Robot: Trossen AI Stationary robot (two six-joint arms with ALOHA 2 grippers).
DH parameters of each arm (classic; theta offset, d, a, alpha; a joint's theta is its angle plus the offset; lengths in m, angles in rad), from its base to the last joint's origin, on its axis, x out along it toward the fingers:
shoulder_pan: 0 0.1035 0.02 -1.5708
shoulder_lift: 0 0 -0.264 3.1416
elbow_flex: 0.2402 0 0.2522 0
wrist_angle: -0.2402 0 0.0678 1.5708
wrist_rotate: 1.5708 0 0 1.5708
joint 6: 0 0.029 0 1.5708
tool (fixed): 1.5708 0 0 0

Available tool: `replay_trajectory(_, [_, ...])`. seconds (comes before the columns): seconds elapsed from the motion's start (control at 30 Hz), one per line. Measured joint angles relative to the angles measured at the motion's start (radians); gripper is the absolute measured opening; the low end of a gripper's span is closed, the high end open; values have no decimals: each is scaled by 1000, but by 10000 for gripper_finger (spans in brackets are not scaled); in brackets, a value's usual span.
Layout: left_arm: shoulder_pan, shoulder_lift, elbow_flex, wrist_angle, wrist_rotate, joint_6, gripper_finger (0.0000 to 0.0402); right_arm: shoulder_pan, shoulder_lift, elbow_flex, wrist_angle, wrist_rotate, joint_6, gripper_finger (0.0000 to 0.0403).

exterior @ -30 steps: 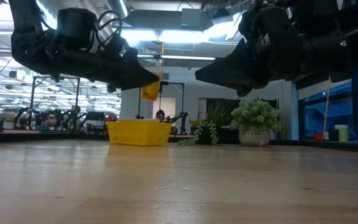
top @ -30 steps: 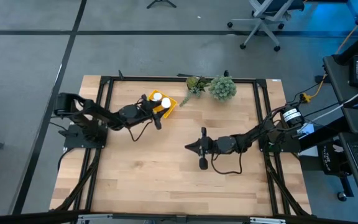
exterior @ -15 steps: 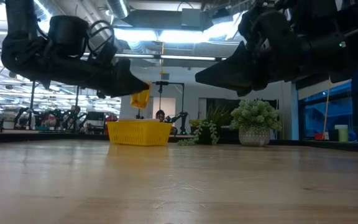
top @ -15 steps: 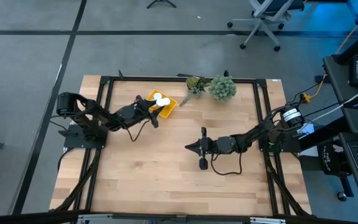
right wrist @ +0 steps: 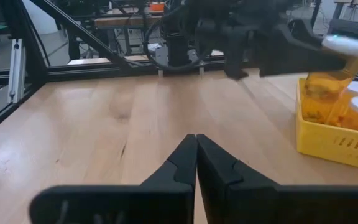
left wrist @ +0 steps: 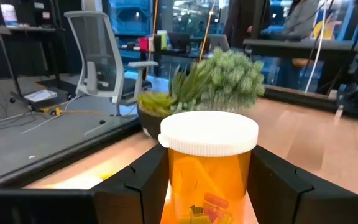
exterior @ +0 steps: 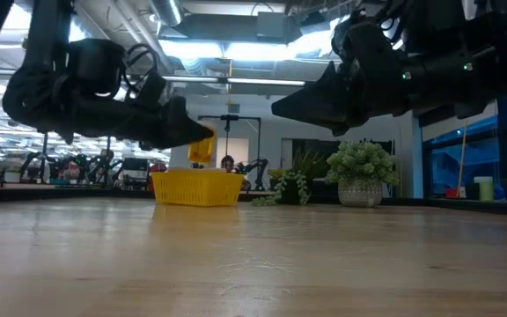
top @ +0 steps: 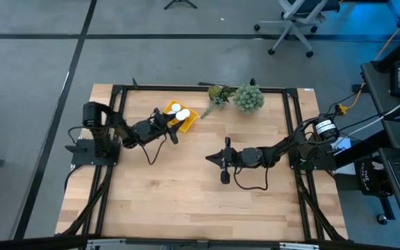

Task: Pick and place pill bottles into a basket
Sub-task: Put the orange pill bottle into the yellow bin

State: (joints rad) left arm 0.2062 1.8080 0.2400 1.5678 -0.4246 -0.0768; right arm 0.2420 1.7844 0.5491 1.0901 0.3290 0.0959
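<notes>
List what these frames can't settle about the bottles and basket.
- Basket contents: hidden by its wall in the low view.
- Bottle count: high view shows three white caps; any more are too small or under the left gripper.
- Held pill bottle: bottom cut off by the left wrist view's edge.
- Right gripper holds nothing.

Grey floor [top: 186, 59] — office chair [top: 298, 17]

Light wooden table [top: 186, 187] with a black frame round the edge. Sitting right on it: the yellow basket [top: 184, 119] near the back edge, and next to that two potted green plants [top: 240, 96], one bushy, one leafier.
</notes>
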Motion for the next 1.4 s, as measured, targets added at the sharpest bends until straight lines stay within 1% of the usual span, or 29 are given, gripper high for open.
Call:
replay_trajectory(0.17, [0, 47, 28, -1, -16, 9, 178, 0, 0, 0, 0, 0, -1, 16])
replay_trajectory(0.33, [0, 58, 46, -1, -56, 36, 178, 0, 0, 0, -1, 0, 0, 16])
replay_trajectory(0.43, [3, 58, 46, -6, -56, 36, 178, 0, 0, 0, -1, 0, -3, 16])
replay_trajectory(0.63, [25, 58, 46, -83, -55, -5, 178, 0, 0, 0, -1, 0, -3, 16])
replay_trajectory(0.7, [31, 58, 46, -86, -54, -14, 178, 0, 0, 0, -1, 0, -3, 16])
replay_trajectory(0.9, [40, 58, 46, -89, -42, -15, 178, 0, 0, 0, -1, 0, -4, 16])
replay_trajectory(1.03, [40, 58, 60, -131, -22, -15, 178, 0, 0, 0, -1, 0, -4, 16])
replay_trajectory(1.17, [40, 58, 85, -186, -22, -11, 178, 0, 0, 0, -1, 0, -4, 16])
replay_trajectory(1.4, [40, 58, 98, -190, -30, -7, 179, 0, 0, 0, -1, 0, -4, 17])
